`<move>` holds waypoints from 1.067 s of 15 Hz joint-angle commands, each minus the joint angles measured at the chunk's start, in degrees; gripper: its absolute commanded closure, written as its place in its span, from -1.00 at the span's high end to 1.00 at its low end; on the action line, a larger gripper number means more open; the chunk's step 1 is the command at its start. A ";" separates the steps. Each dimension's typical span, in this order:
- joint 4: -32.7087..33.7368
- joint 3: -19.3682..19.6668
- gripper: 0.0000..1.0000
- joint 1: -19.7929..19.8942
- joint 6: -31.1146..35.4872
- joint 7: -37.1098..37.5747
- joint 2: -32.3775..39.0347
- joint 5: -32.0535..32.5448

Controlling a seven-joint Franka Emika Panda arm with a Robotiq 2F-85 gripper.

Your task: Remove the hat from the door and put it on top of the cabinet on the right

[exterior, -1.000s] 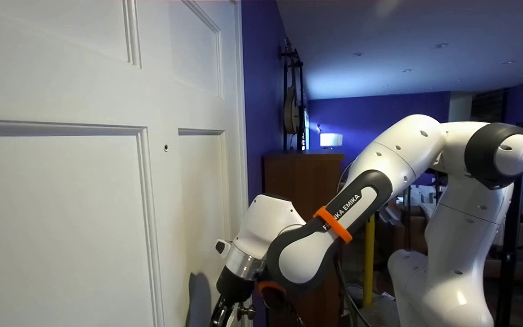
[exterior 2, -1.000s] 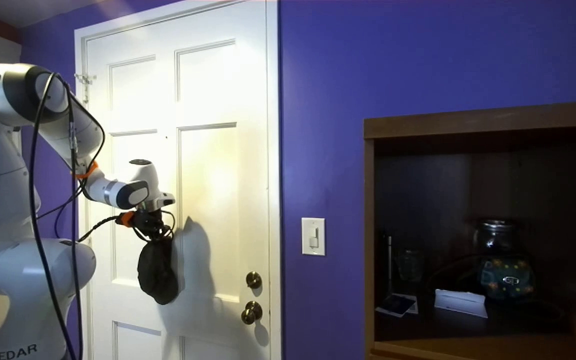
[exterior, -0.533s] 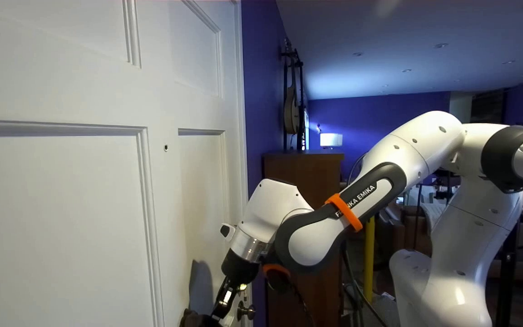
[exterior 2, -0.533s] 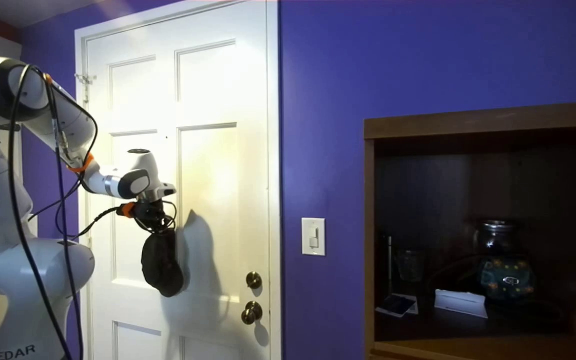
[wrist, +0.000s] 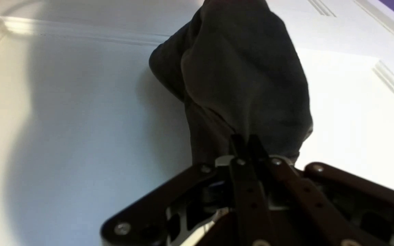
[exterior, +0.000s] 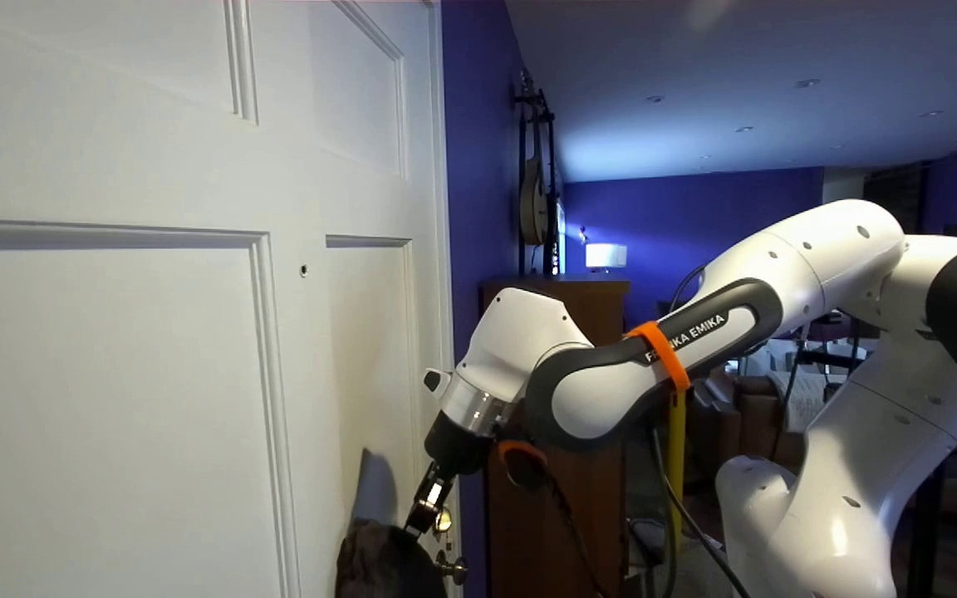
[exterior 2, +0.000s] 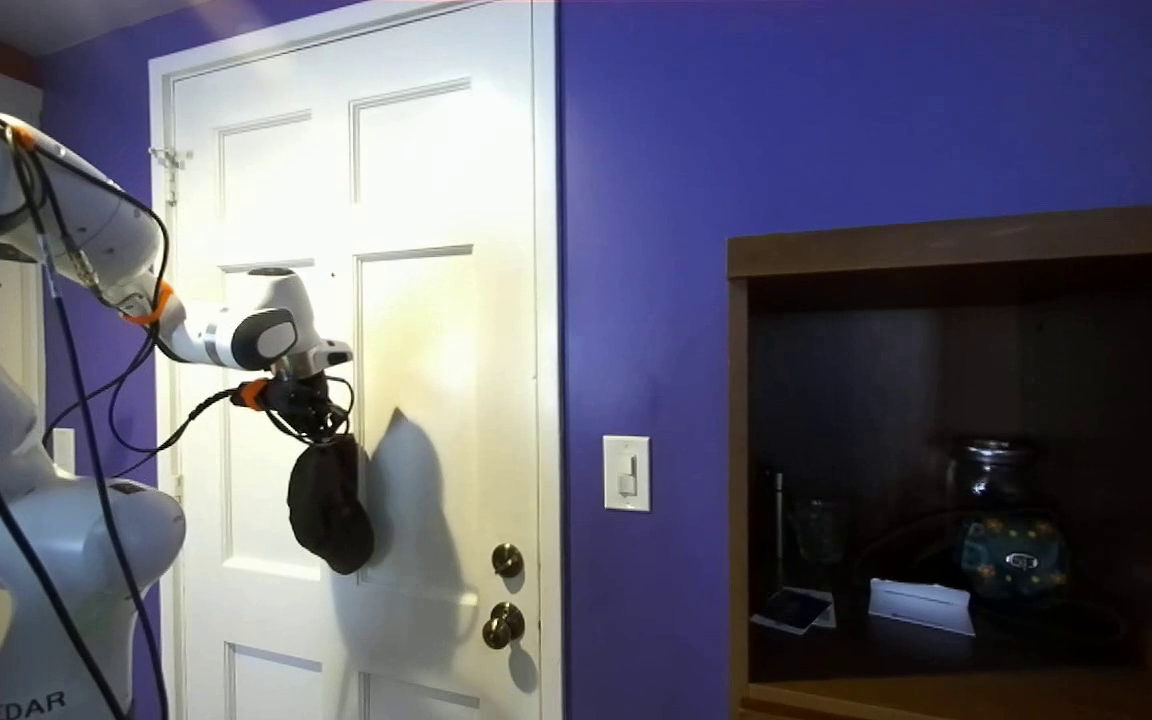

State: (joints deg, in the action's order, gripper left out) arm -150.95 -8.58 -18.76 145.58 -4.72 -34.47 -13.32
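Hat [wrist: 248, 78] hangs from the gripper [wrist: 246, 138] on the near side of the door [exterior 2: 416, 340]: we judge the removal done, since nothing we can see fixes the cloth to the paint, though whether it brushes the door we cannot tell. The fingers [wrist: 246, 182] stand almost together, pinching the fabric at their tips, the rest drooping below. Left to do, as we read it: lift it, carry it right, and let it go on top of the cabinet [exterior 2: 966, 242]; in both exterior views the hat is lower than that top.

We see soft, dull, grey-black cloth, creased into folds and sagging to a rounded lower end. The door is smooth white paint with crisp rectangular panels [exterior 2: 412, 150]; its round knob [exterior 2: 503, 625] has a brassy shine. The cabinet is brown wood, flat and square-edged, with an open compartment [exterior 2: 836, 380].
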 commanded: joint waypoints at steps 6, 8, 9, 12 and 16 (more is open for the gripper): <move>0.13 0.71 -0.97 -0.20 -2.04 0.29 -1.98 0.35; 1.30 -0.01 -0.97 2.43 -2.81 1.27 -3.04 3.34; 1.70 -0.03 -0.97 3.57 -3.16 1.53 -3.68 4.64; 3.73 -0.04 -0.97 8.08 -5.52 2.39 -6.53 9.57; 5.89 -0.36 -0.97 14.22 -7.59 4.73 -9.93 14.85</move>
State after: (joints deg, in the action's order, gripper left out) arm -146.49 -8.17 -8.39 141.08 -3.31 -40.95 -2.72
